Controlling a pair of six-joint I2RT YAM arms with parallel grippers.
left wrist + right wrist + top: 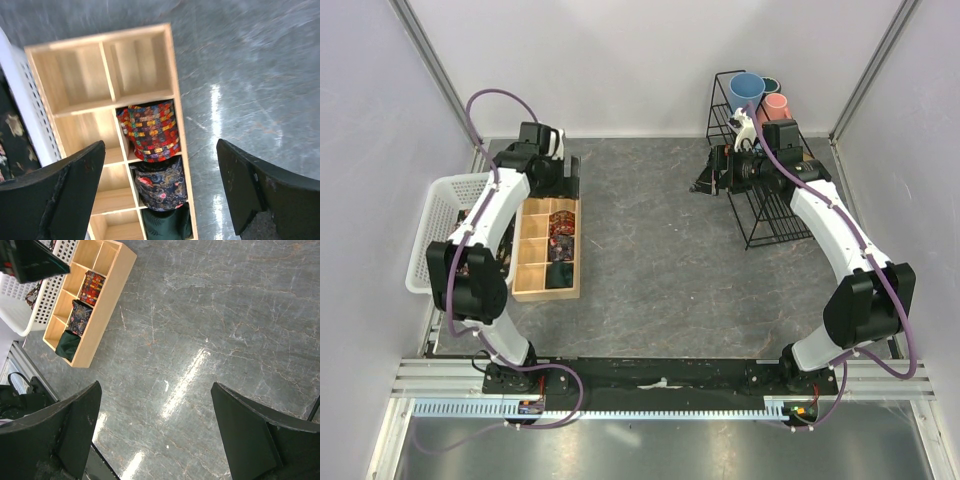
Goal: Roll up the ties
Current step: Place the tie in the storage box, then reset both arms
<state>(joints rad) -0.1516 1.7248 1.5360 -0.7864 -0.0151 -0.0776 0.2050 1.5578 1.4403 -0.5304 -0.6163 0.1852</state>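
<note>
Over the far end of the wooden tray (pixel 532 292), left side of the bench (pixel 650 260): left hand (pixel 160 149) hangs with fingers spread wide, nothing between them, looking down at a slant into the compartments. My read is that it sits there because the tray is where finished rolls go. Three ties are done and lie in a row down the tray's column nearer the bench's middle: red-and-yellow tie (pixel 150 131), then blue paisley tie (pixel 161 182), then dark green tie (pixel 167 225) at the near end. The far compartment of that column is empty, as is the other column as far as I can see. Each tie is a compact bundle filling its cell, so no long axis is left to speak of, and which way the coil faces I cannot tell. The row follows the tray's length, near to far. Loose ties (pixel 9 132), dark and floral, lie bunched in the white basket (pixel 438 205) just beside the tray. They are mostly hidden by the arm, so their direction is unreadable. Right hand (pixel 155 389) is held high over bare bench near the wire rack (pixel 760 215) of mugs (pixel 747 90), also wide open and empty, probably parked clear. Judging by this, another tie from the basket comes next.
</note>
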